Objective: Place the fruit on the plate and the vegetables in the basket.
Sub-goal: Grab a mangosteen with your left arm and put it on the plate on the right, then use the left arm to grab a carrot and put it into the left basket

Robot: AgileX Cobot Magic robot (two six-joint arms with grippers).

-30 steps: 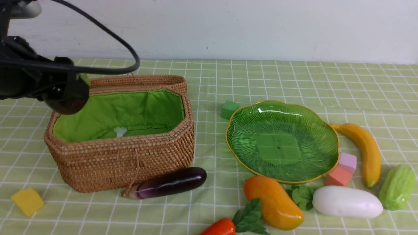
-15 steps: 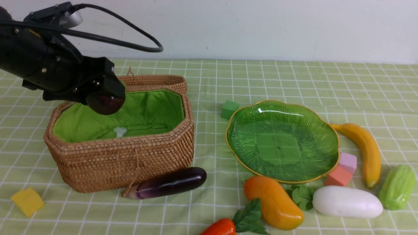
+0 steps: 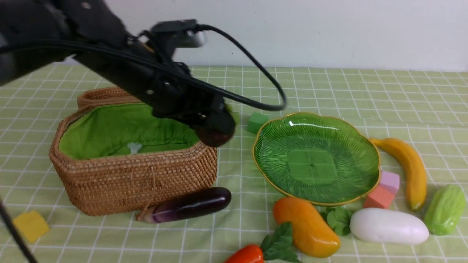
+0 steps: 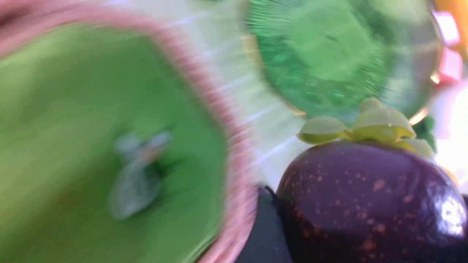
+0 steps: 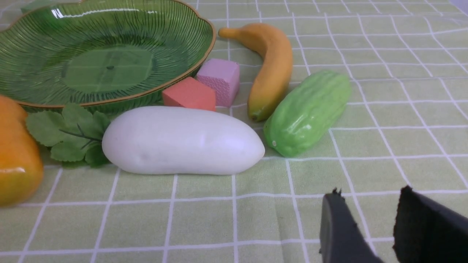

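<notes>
Above the basket's plate-side rim, the maroon ball hangs clamped in the left gripper's jaws, evidently bound for the plate, which is bare. To the right of the plate, the right gripper idles, jaws apart, holding nothing.

Counter, green checked cloth: basket left of plate; eggplant, mango, banana around plate.
</notes>
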